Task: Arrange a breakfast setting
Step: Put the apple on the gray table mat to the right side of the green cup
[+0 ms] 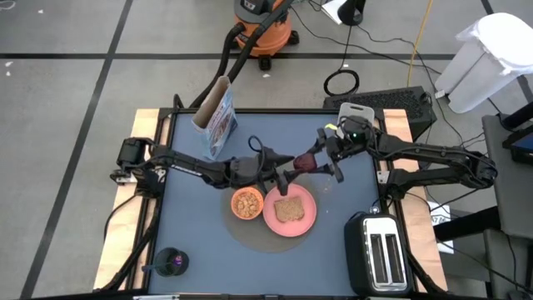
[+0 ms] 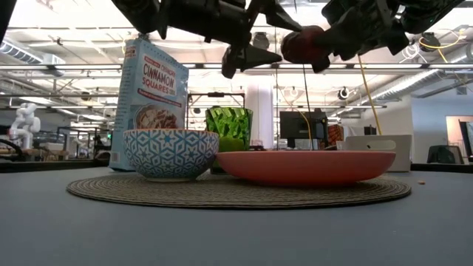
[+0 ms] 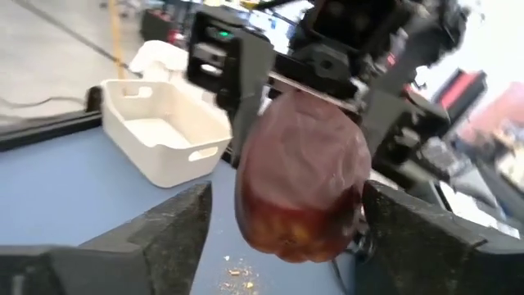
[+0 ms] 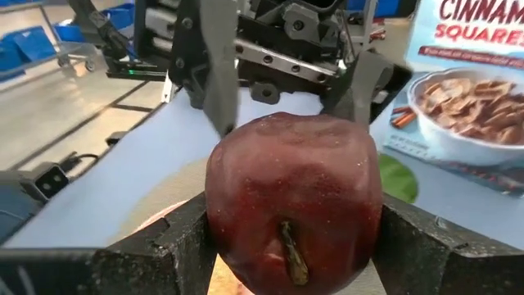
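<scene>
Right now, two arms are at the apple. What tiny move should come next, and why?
Probably the left jaws should back straight away from the apple. They stand open on either side of it with gaps, while the right jaws pinch it, so the right arm could then carry it toward the plate.

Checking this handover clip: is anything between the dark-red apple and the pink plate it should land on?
The left gripper's open finger is in the way. The dark-red apple is held in the air by the right gripper, above the table beside the round pink plate. The left gripper is open around it. The plate holds only a brown toast slice, with bare rim left.
</scene>
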You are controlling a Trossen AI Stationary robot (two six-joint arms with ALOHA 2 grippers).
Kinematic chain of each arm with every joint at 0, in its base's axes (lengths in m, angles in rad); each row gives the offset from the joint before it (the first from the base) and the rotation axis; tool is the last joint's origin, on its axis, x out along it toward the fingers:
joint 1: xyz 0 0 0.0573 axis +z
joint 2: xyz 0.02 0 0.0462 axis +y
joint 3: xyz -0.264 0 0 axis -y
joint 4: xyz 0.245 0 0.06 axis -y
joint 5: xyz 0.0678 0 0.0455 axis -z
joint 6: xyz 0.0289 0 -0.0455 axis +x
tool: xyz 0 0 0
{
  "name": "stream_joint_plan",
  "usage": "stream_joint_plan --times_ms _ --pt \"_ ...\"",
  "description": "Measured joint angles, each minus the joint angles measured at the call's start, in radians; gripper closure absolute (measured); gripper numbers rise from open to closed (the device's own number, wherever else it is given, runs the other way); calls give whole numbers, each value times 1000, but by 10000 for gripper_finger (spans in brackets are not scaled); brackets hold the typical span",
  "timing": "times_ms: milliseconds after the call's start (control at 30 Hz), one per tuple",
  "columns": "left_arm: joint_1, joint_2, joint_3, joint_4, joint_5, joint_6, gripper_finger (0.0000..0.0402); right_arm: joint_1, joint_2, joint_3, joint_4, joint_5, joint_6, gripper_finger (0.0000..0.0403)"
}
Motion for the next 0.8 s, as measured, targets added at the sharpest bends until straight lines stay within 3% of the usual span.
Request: stream_joint_plan --times_ms 267,467,633,800 --pt "-2 -2 0 -61 120 76 64 1 0 0 -14 2 135 149" --pt "-2 -108 0 -307 146 76 64 -1 0 0 -61 9 191 149" --pt "-3 -228 0 -533 147 79 64 -1 0 7 -101 87 195 149" --pt "-3 -325 0 -729 147 83 64 1 0 104 -266 156 194 149"
